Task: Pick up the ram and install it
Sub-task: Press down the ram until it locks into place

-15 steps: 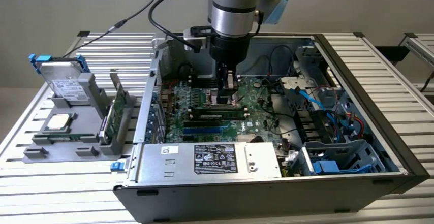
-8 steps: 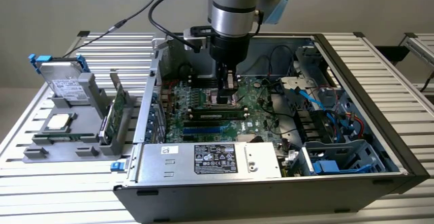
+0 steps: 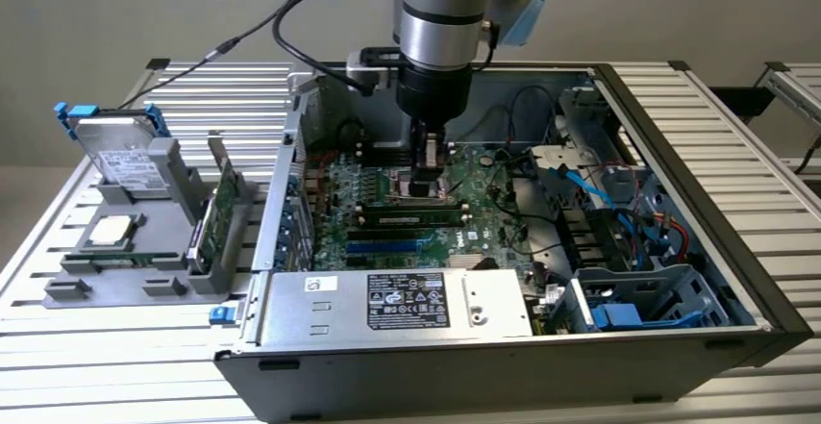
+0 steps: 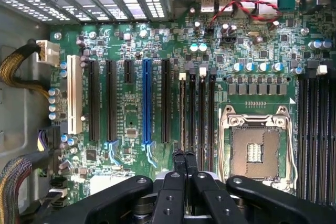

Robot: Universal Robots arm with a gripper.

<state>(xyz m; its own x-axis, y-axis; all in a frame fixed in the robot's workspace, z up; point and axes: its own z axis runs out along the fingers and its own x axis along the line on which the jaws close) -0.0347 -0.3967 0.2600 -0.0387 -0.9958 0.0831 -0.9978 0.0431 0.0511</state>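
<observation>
The ram (image 3: 413,218) is a long narrow green stick with black chips. It stands upright in a motherboard slot inside the open PC case (image 3: 718,251). In the wrist view the ram (image 4: 182,114) shows edge-on in the slot nearest the long expansion slots. It runs toward my fingertips (image 4: 178,157). My gripper (image 3: 430,189) hangs a little above the middle of the stick, beside the CPU socket (image 4: 255,150). In the wrist view the gripper (image 4: 184,156) is shut, its fingers pressed together with nothing visible between them.
Left of the case, a grey fixture (image 3: 77,289) holds a silver hard drive with blue clips (image 3: 115,150), a processor chip (image 3: 113,232) and a green card (image 3: 226,203) standing on edge. A power supply (image 3: 398,299), a drive cage (image 3: 655,299) and blue cables (image 3: 603,193) crowd the case.
</observation>
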